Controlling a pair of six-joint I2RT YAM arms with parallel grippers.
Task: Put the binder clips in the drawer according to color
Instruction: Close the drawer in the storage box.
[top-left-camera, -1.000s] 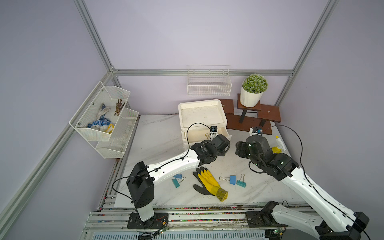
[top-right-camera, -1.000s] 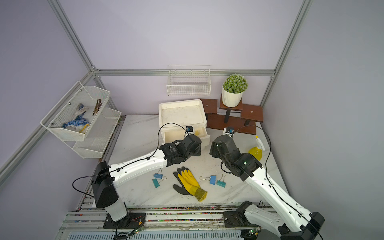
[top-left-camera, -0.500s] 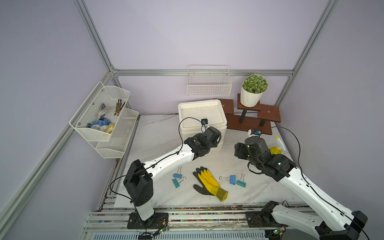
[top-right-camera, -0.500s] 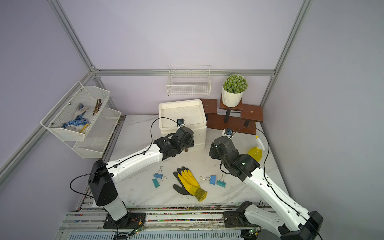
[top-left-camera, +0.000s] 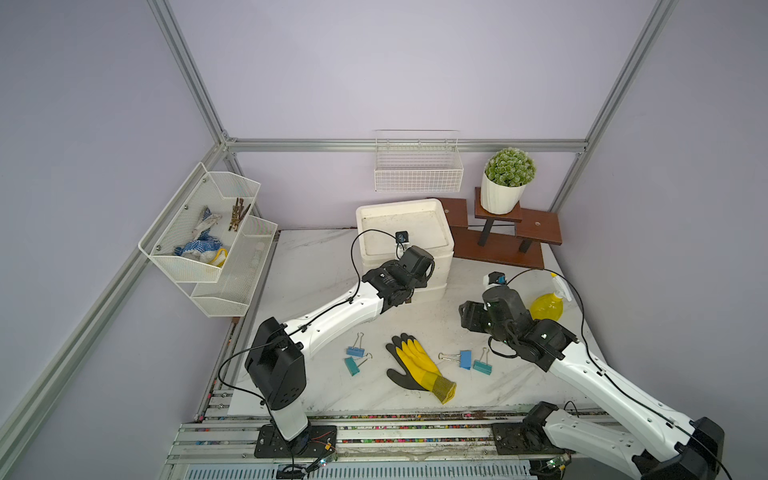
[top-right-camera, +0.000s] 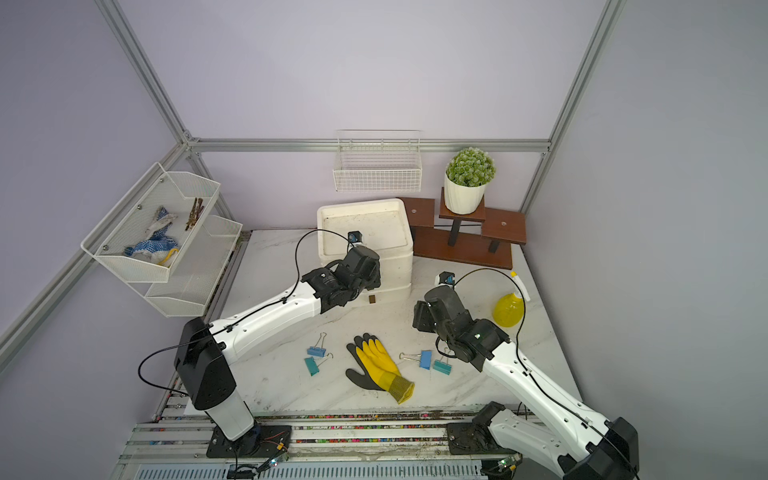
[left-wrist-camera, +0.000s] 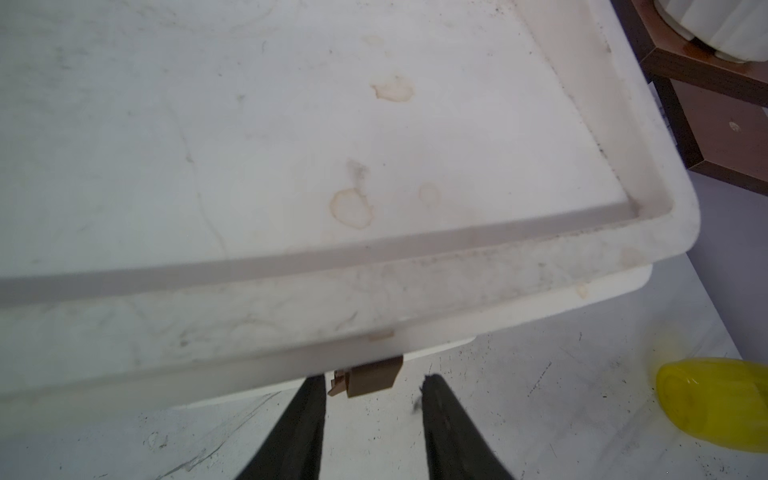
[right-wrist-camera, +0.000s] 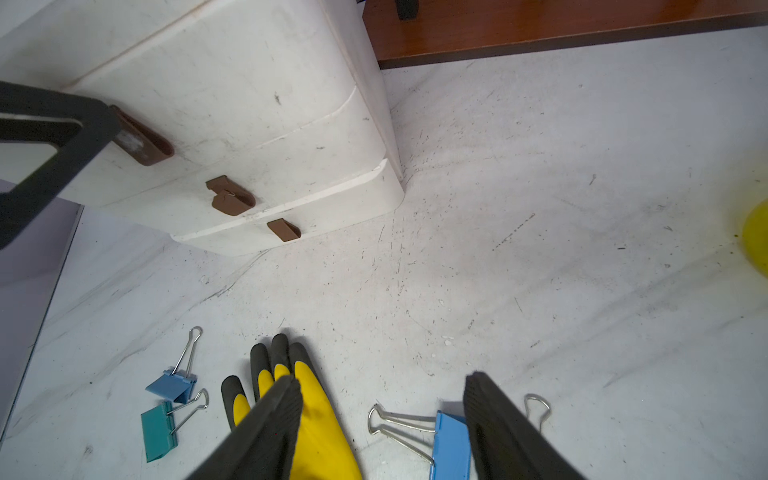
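White marble-patterned bench (top-left-camera: 316, 266), lilac walls around. Left claw (left-wrist-camera: 372, 388) is open, its black fingers on either side of the small brown square handle (left-wrist-camera: 370, 378) on the top drawer of the boxy white plastic drawer unit (top-left-camera: 401, 204). Right claw (right-wrist-camera: 382, 386) hangs open above the yellow-and-black rubber glove (right-wrist-camera: 316, 415) and a blue binder clip (right-wrist-camera: 451, 440). A teal binder clip (top-left-camera: 482, 366) lies just beside that one. A second blue binder clip (top-left-camera: 354, 351) and a second teal binder clip (top-left-camera: 351, 366) lie on the glove's far side.

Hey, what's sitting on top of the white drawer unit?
Only brownish stains show on its tray top. In both top views the left arm hides part of the tray's front edge.
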